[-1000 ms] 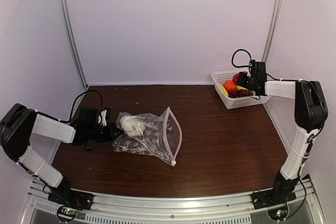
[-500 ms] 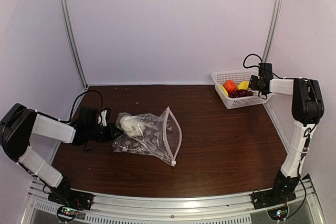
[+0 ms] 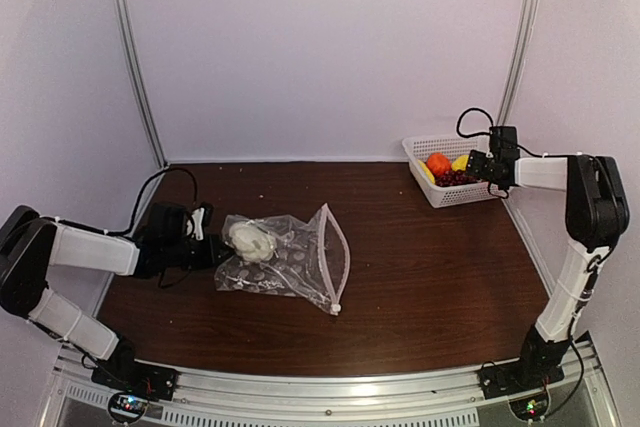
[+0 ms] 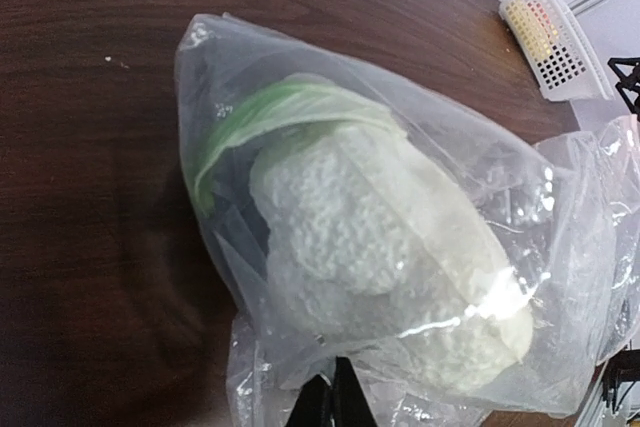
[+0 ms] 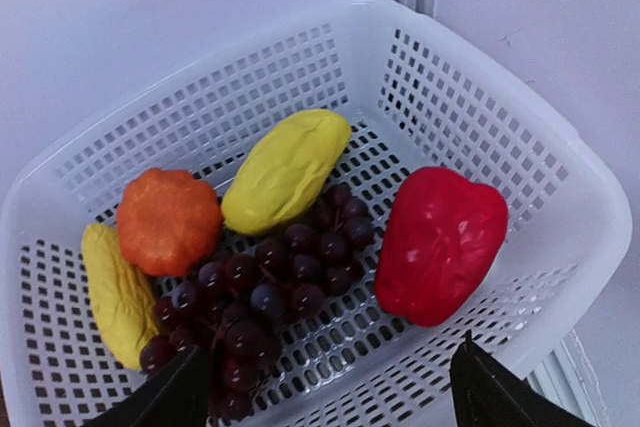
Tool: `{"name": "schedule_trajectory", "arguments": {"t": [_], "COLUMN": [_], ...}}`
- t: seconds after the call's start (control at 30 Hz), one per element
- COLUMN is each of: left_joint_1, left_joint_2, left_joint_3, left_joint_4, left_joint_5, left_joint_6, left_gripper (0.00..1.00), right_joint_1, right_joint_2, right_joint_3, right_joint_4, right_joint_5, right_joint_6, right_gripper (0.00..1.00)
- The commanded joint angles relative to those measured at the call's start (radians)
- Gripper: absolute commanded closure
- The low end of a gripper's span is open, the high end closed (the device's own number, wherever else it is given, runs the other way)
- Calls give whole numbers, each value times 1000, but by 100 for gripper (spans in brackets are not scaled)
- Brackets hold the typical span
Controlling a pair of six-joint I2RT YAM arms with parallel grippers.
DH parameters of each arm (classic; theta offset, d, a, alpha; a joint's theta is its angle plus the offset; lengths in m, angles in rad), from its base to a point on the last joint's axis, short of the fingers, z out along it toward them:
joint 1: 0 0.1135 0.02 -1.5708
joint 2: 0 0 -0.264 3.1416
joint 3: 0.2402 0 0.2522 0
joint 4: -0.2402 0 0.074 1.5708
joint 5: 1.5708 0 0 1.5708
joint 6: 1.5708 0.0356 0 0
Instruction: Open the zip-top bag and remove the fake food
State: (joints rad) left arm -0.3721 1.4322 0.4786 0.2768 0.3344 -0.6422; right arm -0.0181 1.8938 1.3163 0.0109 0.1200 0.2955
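The clear zip-top bag (image 3: 285,259) lies on the dark table, its pinkish-white zip strip (image 3: 338,257) open toward the right. A white bumpy food piece (image 3: 250,239) with a green leaf (image 4: 270,107) sits inside it (image 4: 400,267). My left gripper (image 3: 212,253) is shut on the bag's left end (image 4: 335,392). My right gripper (image 3: 478,169) is open and empty over the white mesh basket (image 5: 520,137). In the basket lie a red pepper (image 5: 440,242), two yellow pieces (image 5: 285,169), an orange piece (image 5: 167,220) and dark purple grapes (image 5: 270,292).
The basket (image 3: 420,155) stands at the back right corner against the wall. Metal frame posts (image 3: 135,57) run up the back walls. A rail (image 3: 320,387) runs along the table's near edge.
My right gripper has let go of the red pepper into the basket and drawn back toward the near right of the basket. The left gripper and bag have barely moved.
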Motion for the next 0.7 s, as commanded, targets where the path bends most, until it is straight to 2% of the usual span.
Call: {"name": "schedule_trajectory", "arguments": {"t": [0.0,0.2,0.37,0.5,0.67], "left_joint_1": [-40,-63,-72,-78,-88], "left_joint_2": [-76,-140,-147,-146,-134], "left_joint_3": [0,-2,-1,-5,-2], "left_joint_4": [-44,-82,-82,-69,-57], "left_joint_5": [-64,-94,-89,-86,-82], "left_joint_6": [54,77,88,90,91], "left_gripper": [100,100,100,100,100], "right_joint_1": [120,349,490,568,688], "right_joint_2": [-133,-320,-437,-458,-438], "right_joint_3": [-163,-344,-450,-495,-535], "right_joint_4": [87,107,130,130,188], "right_joint_5": [-144,-246,-347,-439,-472], "right_joint_6": [30,5,25,40,80], "right_gripper": [19,27,42,52,65]}}
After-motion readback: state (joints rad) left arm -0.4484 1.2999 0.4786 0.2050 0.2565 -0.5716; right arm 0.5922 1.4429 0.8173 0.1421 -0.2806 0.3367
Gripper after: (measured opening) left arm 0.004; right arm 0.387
